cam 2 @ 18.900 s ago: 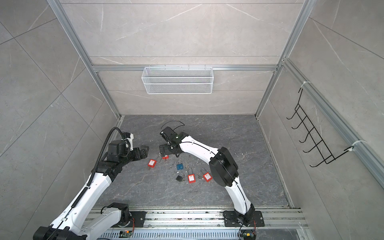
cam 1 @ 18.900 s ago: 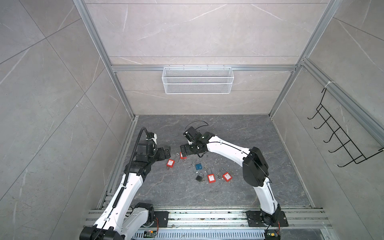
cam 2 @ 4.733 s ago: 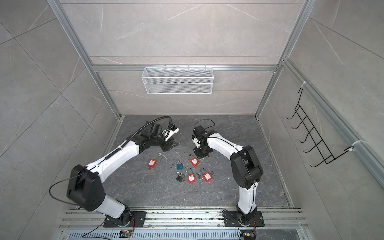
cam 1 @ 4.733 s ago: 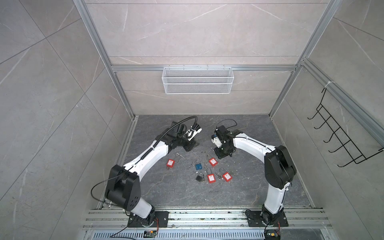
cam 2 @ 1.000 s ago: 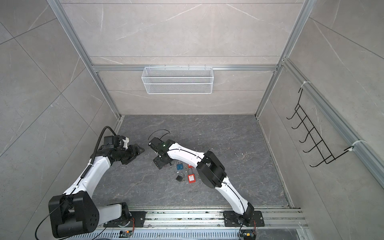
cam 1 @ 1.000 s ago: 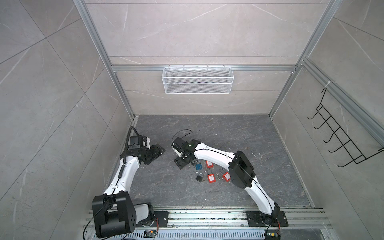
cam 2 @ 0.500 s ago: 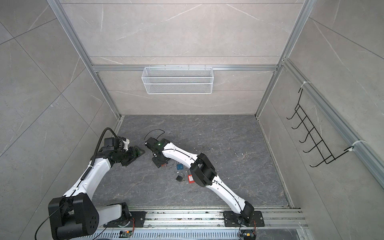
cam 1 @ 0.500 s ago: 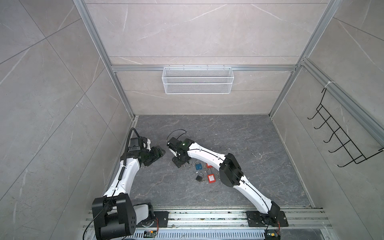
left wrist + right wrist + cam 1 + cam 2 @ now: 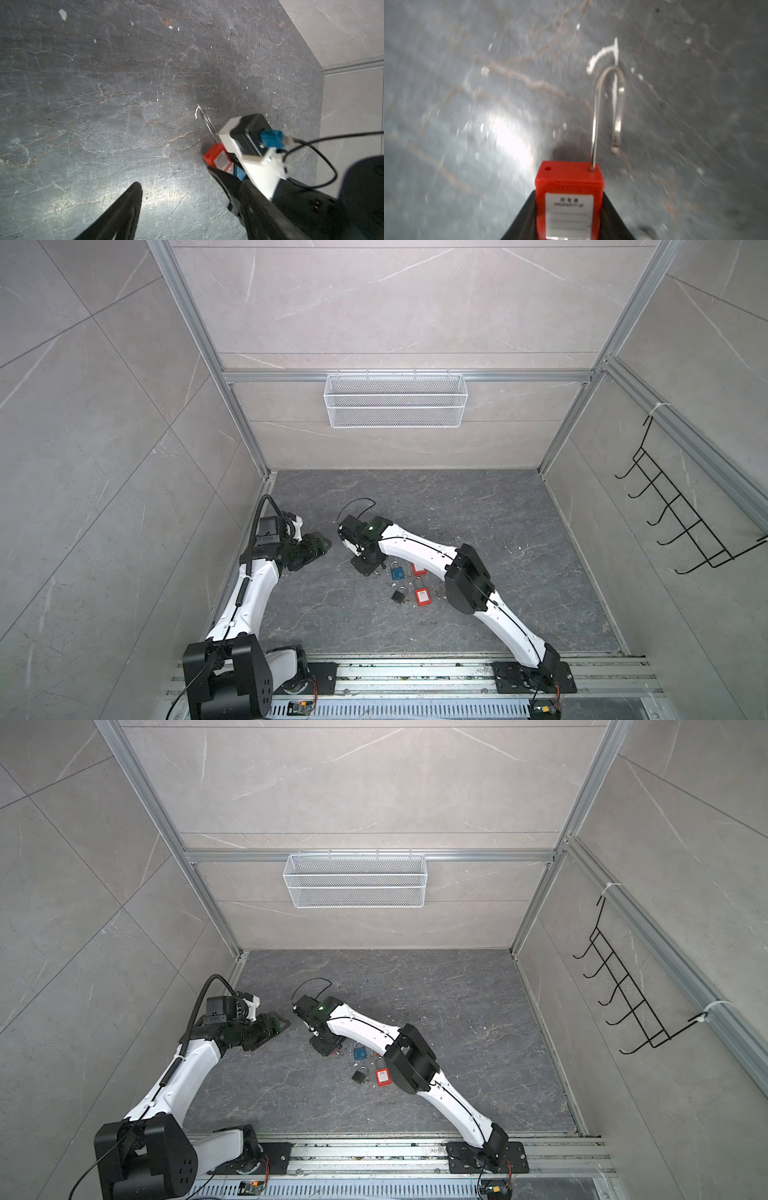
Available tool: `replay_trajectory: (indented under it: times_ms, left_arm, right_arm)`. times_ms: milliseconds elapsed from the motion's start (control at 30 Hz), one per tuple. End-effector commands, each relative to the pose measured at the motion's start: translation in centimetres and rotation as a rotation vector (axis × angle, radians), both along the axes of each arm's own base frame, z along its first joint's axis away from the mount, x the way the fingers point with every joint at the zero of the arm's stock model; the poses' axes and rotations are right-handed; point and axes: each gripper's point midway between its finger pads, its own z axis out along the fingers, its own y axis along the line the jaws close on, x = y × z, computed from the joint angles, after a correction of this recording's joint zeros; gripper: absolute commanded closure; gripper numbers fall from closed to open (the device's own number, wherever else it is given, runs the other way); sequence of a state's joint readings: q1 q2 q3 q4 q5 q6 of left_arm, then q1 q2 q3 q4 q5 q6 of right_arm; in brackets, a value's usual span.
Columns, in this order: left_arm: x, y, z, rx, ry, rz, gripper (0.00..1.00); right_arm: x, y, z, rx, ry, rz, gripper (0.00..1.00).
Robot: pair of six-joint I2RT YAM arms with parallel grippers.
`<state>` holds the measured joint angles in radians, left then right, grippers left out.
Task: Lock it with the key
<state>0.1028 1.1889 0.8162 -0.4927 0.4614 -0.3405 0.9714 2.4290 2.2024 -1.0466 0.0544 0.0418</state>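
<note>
So our right pincer (image 9: 366, 566) is clamped on the red padlock (image 9: 569, 185), open shackle (image 9: 596, 116) jutting beyond its tips, our left pincer (image 9: 322, 547) gaping empty nearby; next we must find the key.

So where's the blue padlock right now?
In a top view the blue padlock lies just right of the right gripper, and just behind the black padlock.

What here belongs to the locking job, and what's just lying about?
Job: red plastic padlock, steel shackle open; right hand gripping it; left hand, open.
Lying about: blue padlock; black padlock; second red padlock; white wire basket; black hook rack.
</note>
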Motion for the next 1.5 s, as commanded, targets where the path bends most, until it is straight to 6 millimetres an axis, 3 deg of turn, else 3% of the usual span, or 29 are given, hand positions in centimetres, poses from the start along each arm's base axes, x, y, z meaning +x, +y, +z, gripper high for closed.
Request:
replay_trajectory:
  times_ms: [0, 133, 233, 400, 600, 700, 900, 1233, 1333, 1467]
  left_arm:
    - [0.8, -0.9, 2.7, -0.003, -0.165, -0.088, 0.25]
    - [0.9, -3.1, 5.0, 0.028, -0.32, -0.219, 0.33]
    - [-0.5, -6.5, 6.8, 0.137, -0.521, -0.436, 0.33]
    - [-4.6, -11.8, 9.3, 0.235, -0.853, -0.797, 0.32]
    - [-9.5, -16.2, 10.4, 0.175, -1.06, -1.117, 0.33]
    - [-11.3, -17.6, 10.8, 0.097, -1.096, -1.234, 0.35]
    - [-12.0, -19.6, 10.5, 0.018, -1.073, -1.344, 0.46]
    - [-12.8, -22.1, 9.3, -0.038, -1.022, -1.438, 0.56]
    - [-12.7, -22.4, 9.0, -0.044, -1.016, -1.443, 0.63]
    - [-12.7, -22.8, 9.0, -0.058, -1.02, -1.443, 0.81]
  right_arm:
    - [-0.3, -1.3, 7.9, 0.108, -0.131, 0.152, 0.7]
    - [-3.1, -4.8, 9.8, 0.167, -0.153, 0.331, 0.73]
    - [-5.7, -7.5, 10.7, 0.182, -0.185, 0.467, 0.75]
    - [-8.2, -11.4, 13.1, 0.219, -0.234, 0.563, 0.78]
    - [-9.6, -14.3, 14.7, 0.208, -0.289, 0.594, 0.78]
    - [-10.3, -14.9, 15.3, 0.224, -0.308, 0.603, 0.78]
    - [-11.9, -15.1, 15.9, 0.286, -0.318, 0.661, 0.79]
    - [-11.5, -14.8, 16.3, 0.292, -0.336, 0.66, 0.8]
    - [-11.5, -14.5, 16.6, 0.308, -0.34, 0.663, 0.8]
    - [-11.4, -14.5, 16.6, 0.301, -0.346, 0.662, 0.8]
